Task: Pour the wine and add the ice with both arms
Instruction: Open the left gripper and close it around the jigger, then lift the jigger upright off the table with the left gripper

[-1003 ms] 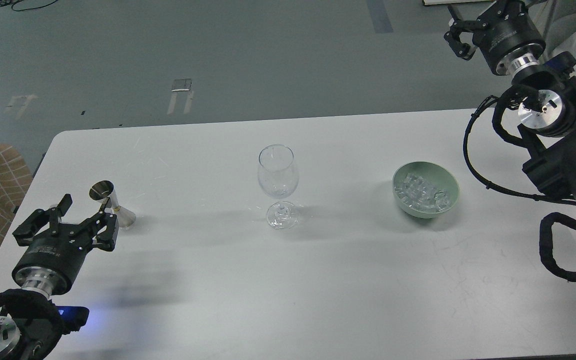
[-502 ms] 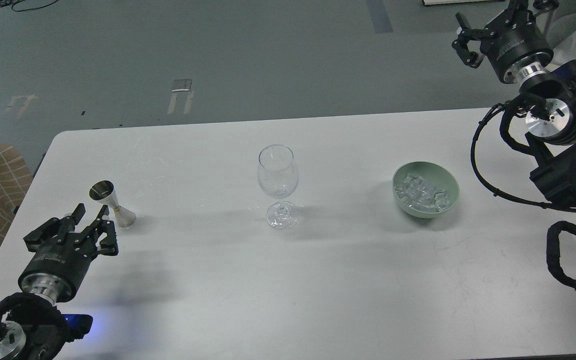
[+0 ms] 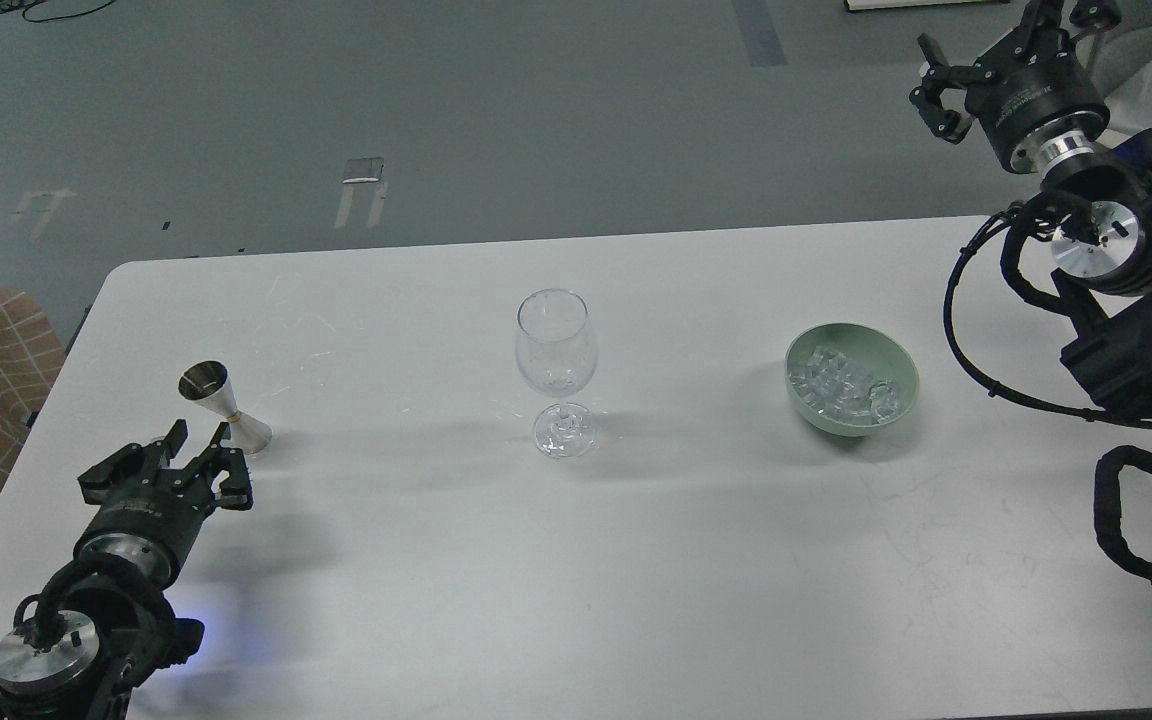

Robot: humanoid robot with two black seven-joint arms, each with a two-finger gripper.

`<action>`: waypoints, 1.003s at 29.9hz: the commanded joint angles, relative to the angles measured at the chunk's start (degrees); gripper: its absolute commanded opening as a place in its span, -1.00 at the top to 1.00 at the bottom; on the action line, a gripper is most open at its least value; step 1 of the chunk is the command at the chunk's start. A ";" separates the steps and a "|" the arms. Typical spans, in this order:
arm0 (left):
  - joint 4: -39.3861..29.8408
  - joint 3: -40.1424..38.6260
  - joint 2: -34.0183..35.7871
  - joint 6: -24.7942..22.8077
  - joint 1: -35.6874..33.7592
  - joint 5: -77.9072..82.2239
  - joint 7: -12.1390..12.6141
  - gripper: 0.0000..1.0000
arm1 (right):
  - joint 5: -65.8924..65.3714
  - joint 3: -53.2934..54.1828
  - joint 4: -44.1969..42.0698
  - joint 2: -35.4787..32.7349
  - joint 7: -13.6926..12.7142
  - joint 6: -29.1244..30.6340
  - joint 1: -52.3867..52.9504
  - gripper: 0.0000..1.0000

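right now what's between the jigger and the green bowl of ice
The head view shows only the wine glass standing between the jigger and the green bowl of ice; the rest of that stretch is bare white table.

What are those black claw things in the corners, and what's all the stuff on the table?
They are a robot's two arms. The picture comes from a camera in its head, looking down at a white table. The left gripper sits low near a small metal measuring cup. The right gripper is raised high, beyond the table. Both claws are open and hold nothing. In the middle stands a wine glass. To its right, a green bowl holds ice cubes.
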 commanded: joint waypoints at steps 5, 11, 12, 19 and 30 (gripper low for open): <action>2.91 0.04 -0.84 0.00 -1.86 0.95 0.07 0.21 | 0.02 -0.07 -0.01 -0.42 -0.02 -0.02 -0.56 -1.00; 5.54 0.04 -2.16 -0.09 -3.35 1.04 -0.02 0.21 | 0.02 -0.07 -0.01 -0.42 -0.02 -0.02 -0.56 -1.00; 6.68 -0.04 -2.33 -0.17 -4.14 1.12 0.07 0.21 | 0.02 -0.07 -0.01 -0.42 -0.02 -0.02 -0.56 -1.00; 9.76 -0.04 -3.74 -0.44 -7.49 2.27 0.16 0.21 | 0.02 -0.07 -0.01 -0.33 -0.02 -0.02 -0.65 -1.00; 16.88 -0.13 -3.39 -0.61 -13.55 2.18 0.16 0.20 | 0.02 -0.07 -0.10 -0.42 -0.02 -0.02 -0.82 -1.00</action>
